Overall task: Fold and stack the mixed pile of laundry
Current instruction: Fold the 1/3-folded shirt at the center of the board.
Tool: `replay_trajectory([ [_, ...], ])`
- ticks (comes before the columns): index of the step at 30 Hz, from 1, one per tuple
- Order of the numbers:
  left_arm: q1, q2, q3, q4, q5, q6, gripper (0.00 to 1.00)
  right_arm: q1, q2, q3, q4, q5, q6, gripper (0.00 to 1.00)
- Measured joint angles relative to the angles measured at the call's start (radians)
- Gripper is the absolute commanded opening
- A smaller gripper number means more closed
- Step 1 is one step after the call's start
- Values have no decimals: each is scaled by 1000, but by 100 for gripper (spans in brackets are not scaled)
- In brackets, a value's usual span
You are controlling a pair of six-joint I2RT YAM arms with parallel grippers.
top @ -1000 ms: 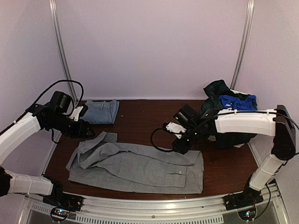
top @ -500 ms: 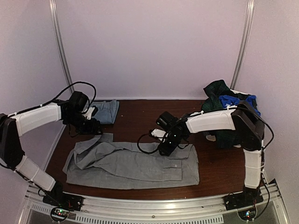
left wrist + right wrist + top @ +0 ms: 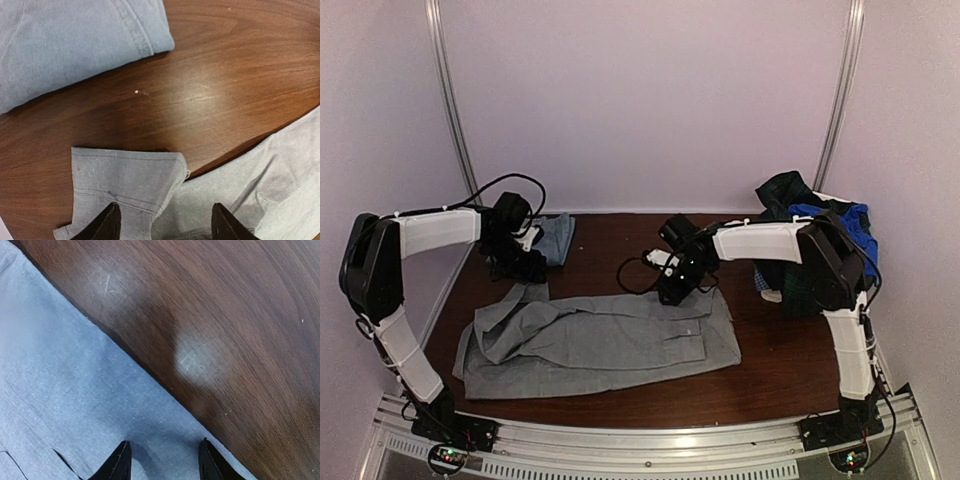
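The left arm (image 3: 435,228) climbs from its base, folds hard at the elbow and lies level toward the middle, its left gripper (image 3: 525,268) tipped down at the far end. The right arm (image 3: 760,240) mirrors it from the other side, upright, then level, with the right gripper (image 3: 672,293) angled low. Both pairs of jaws stand apart (the wrist views show each dark fingertip separate).

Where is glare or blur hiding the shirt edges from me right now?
Right wrist: a pale glare patch on the table near the grey shirt, whose edge is readable. Left wrist: mild sheen on the wood, the cuff crisp. Top external: even light, soft detail, no glare.
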Motion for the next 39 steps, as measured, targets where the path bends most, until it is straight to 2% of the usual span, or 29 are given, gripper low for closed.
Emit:
replay_trajectory([
  [4,0,42,0,-20,-35,5,40,-8,-34,-33,-1,-2,0,51],
  [7,0,51,2,-27,-43,14,19,-8,-100,-66,5,-13,2,52],
  [9,0,55,11,-38,-47,24,0,-9,-150,-76,12,-25,5,52],
  [16,-3,23,49,-49,-36,37,0,-32,-331,-100,97,-90,34,55],
  [22,-41,-184,109,-27,48,54,0,-54,-435,-167,166,-157,64,57],
  [26,-104,-366,132,68,148,64,0,-58,-455,-180,205,-211,85,60],
  [29,-133,-444,115,142,246,66,0,-58,-477,-200,250,-266,90,65],
  [33,-166,-473,81,201,350,69,0,-58,-554,-273,346,-362,83,74],
  [39,-218,-469,31,253,461,52,0,6,-642,-348,501,-446,37,76],
])
